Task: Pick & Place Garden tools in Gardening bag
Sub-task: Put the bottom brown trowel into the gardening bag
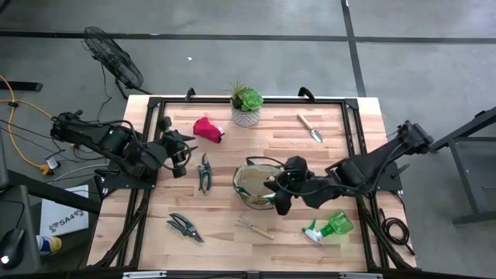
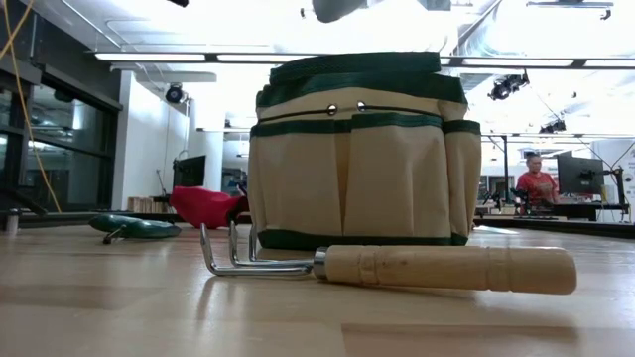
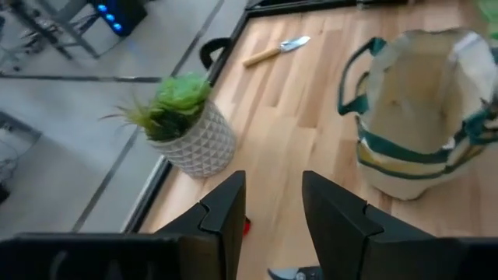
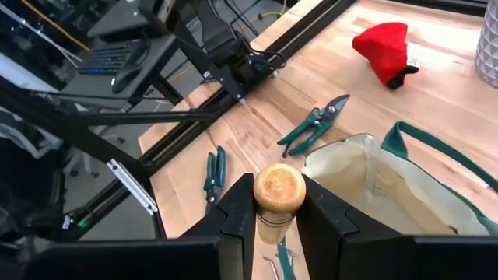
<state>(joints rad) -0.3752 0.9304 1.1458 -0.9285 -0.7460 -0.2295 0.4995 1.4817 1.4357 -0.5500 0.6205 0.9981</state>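
Note:
The gardening bag [image 1: 254,183] stands open-mouthed at the table's middle, on its base [image 2: 357,149]. My right gripper [image 1: 277,187] hovers over the bag's right rim, shut on a wooden-handled tool [image 4: 278,188] whose metal end shows above the bag in the low view. My left gripper [image 1: 183,150] is open and holds nothing, up near the table's left edge by the red glove [image 1: 208,128]; its fingers [image 3: 222,222] stand apart. Lying flat on the table are a trowel [image 1: 310,128], two shears [image 1: 204,172] [image 1: 184,226], a hand rake [image 1: 254,227] and a green spray bottle [image 1: 329,226]. My right gripper pinches the tool's wooden handle just below its round butt end [image 4: 274,219] between the two fingers, which lie across the handle. The fingers come slanting down from the table's right. The tool is lifted clear, butt end up, beside the bag's open mouth [image 4: 373,187].
A succulent in a white pot [image 1: 246,106] stands at the far edge, close to the glove. A black frame [image 1: 155,101] borders the tabletop. In the low view the rake [image 2: 397,264] lies right in front of the bag. A person [image 2: 538,183] is far off in the room.

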